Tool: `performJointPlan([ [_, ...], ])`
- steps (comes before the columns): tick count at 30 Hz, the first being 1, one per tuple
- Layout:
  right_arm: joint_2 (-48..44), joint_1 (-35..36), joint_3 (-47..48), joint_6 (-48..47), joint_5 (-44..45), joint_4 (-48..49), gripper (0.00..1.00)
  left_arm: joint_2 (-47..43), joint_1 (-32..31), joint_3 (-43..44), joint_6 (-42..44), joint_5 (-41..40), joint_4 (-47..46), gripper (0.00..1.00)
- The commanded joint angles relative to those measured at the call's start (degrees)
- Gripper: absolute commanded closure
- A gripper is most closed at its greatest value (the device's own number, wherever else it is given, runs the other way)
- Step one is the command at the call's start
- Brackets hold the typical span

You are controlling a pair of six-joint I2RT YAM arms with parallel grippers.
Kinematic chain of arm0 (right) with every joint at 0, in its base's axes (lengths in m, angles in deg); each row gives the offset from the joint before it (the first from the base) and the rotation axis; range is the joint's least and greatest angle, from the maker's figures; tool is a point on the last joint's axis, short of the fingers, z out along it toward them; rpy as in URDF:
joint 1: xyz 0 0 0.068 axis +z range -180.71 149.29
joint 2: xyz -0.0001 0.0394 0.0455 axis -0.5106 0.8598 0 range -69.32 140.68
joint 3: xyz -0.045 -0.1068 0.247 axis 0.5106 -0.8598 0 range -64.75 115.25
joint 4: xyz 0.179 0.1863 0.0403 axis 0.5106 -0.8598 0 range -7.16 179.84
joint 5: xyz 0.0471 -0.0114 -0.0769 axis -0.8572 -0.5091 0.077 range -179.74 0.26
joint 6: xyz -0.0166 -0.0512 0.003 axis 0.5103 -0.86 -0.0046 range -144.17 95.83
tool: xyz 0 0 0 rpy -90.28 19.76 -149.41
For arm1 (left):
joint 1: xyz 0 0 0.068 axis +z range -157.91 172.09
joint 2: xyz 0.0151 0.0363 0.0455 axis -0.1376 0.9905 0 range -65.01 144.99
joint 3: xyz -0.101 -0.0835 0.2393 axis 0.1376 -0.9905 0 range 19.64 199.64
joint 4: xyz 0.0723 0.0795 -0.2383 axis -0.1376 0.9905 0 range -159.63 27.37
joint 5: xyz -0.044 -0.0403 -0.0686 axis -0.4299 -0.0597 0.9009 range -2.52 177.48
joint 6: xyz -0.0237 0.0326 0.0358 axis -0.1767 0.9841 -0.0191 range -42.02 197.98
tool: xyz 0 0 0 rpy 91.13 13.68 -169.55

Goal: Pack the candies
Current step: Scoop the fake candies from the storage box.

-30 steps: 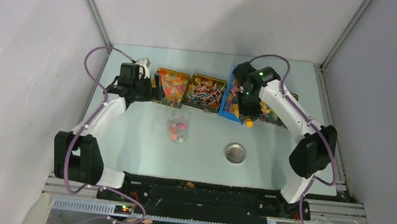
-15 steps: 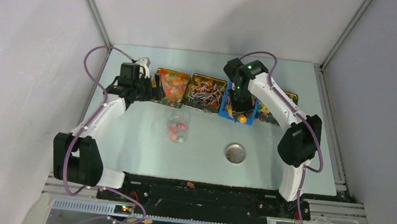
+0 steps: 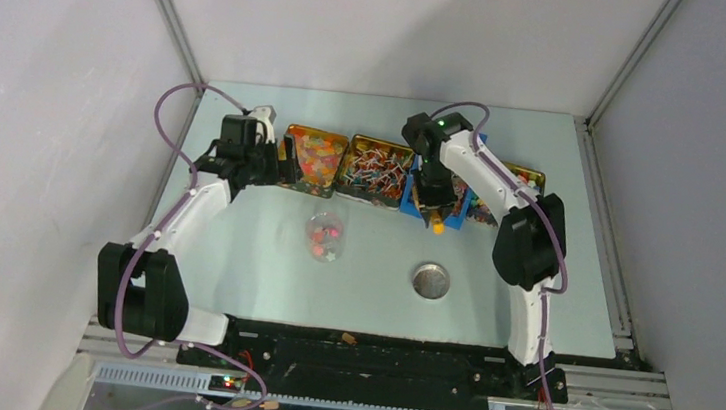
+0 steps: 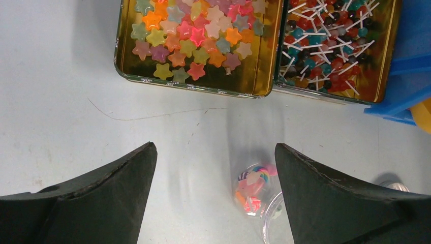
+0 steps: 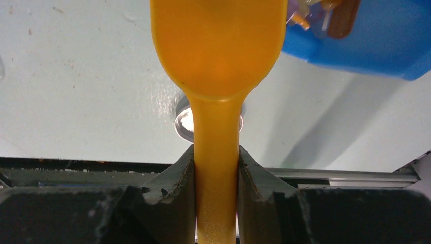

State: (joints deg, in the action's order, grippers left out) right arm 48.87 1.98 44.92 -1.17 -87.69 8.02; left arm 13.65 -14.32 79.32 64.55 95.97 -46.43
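The candies lie in open tins at the back: star gummies (image 4: 198, 40) and white-stick lollipops (image 4: 330, 46). More candies fill a small clear jar (image 3: 324, 236) on the table, its mouth open. My left gripper (image 4: 214, 146) hangs open above the left edge of the gummy tin, holding nothing. My right gripper (image 5: 216, 152) is shut on the handle of the orange scoop (image 5: 218, 46). It hovers at the front edge of the blue bin (image 3: 410, 200). The scoop shows from below, so its contents are hidden.
A round silver lid (image 3: 430, 280) lies on the table in front of the blue bin, partly behind the scoop handle in the right wrist view. Another tin (image 3: 530, 177) stands at the back right. The tins form a row along the back.
The right arm has lowered the scoop at the blue bin's front edge. The left arm has stayed still.
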Motion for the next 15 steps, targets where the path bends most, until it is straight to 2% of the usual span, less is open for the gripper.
performJointPlan([
  [1,1.73,-0.72,2.73,-0.73,2.14,2.4,1.0,-1.25,-0.27,0.79,1.47,-0.75,-1.2,0.06],
  [10,-3.96,-2.02,-6.59,1.94,7.7,14.6,1.0,-1.08,-0.43,0.79,1.64,-0.93,-1.2,0.06],
  [15,-6.84,-2.46,-10.26,2.45,7.71,17.38,1.0,-0.87,-0.61,0.83,1.61,-1.0,-1.17,0.06],
])
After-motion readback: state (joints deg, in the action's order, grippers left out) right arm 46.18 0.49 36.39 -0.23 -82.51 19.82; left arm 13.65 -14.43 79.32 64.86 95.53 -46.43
